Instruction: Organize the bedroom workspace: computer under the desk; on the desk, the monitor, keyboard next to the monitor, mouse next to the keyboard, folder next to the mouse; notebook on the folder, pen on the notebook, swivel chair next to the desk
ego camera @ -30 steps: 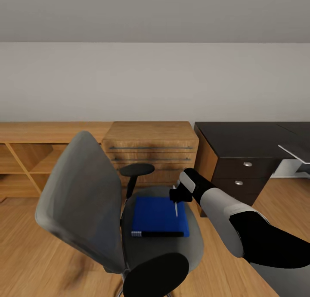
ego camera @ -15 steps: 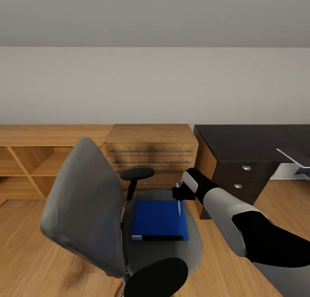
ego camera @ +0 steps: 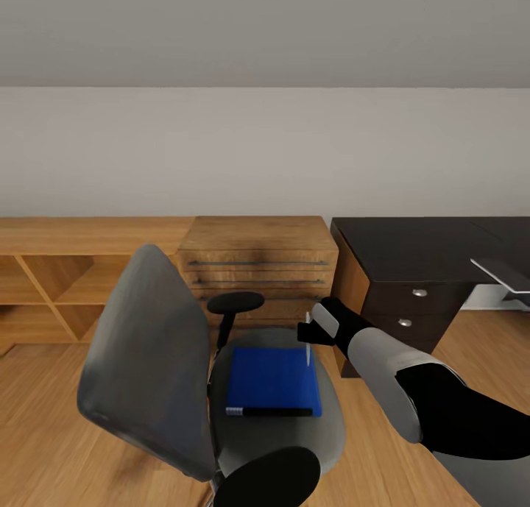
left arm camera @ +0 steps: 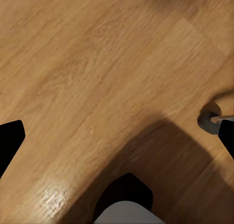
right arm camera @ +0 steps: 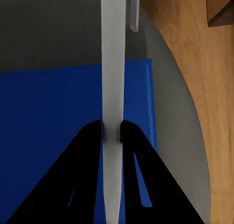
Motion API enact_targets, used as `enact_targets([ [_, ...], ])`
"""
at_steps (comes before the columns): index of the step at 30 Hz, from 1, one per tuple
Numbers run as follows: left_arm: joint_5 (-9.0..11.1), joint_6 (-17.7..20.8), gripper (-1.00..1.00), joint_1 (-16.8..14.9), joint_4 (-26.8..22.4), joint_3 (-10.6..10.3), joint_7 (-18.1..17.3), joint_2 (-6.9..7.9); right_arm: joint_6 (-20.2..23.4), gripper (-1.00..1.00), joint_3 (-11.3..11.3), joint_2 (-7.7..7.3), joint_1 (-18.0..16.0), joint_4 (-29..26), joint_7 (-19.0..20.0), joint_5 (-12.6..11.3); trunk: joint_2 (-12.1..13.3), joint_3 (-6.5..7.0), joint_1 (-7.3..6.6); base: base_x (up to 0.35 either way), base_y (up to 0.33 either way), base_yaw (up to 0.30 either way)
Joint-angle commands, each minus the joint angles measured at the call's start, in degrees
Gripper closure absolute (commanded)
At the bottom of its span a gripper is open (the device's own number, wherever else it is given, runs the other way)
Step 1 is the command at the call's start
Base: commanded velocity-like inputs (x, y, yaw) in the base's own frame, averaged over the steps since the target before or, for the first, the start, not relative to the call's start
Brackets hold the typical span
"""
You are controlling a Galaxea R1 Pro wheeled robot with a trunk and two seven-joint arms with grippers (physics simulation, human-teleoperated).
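Pen [right arm camera: 112, 63] is pinched between the closed right fingers [right arm camera: 111, 130], held near-upright over the folder's [ego camera: 273, 380] 2 o'clock corner. Folder lies flat on the chair [ego camera: 147, 360] seat. Desk [ego camera: 427, 249] surface stands at the chair's 2 o'clock, chest [ego camera: 258, 260] at 12. Left fingers' [left arm camera: 9, 141] tips stand wide apart over the floor [left arm camera: 97, 73], holding nothing.

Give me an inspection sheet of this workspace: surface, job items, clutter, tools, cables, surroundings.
Surface: glossy black desk top, near part bare.
Job's things: flat bright blue folder lies on the grey swivel chair seat; thin whitish pen pinched upright above the folder.
Clutter: nothing seen.
Grippers: right tool shut on the pen; left tool fingers spread over wooden floor.
Cables: nothing seen.
Surroundings: light wooden chest of drawers, open wooden shelving, plain wall.
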Motion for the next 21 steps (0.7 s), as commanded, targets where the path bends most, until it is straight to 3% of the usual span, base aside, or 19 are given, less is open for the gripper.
enact_targets([
  [1, 0.49, -0.07, -1.00, -0.03, 0.07, 0.09, -0.41, -0.01, 0.11, 1.00, 0.40, -0.01, -0.01, -0.05, -0.49, -0.69, -0.01, -0.04, -0.01, 0.000, 0.000, 0.000],
  [21, 0.37, 0.05, -1.00, -0.03, 0.82, 0.04, -0.33, 0.46, -0.16, 1.00, 0.60, 0.08, 0.03, 0.13, -0.49, -0.48, -0.01, -0.04, -0.01, 0.000, 0.000, 0.000],
])
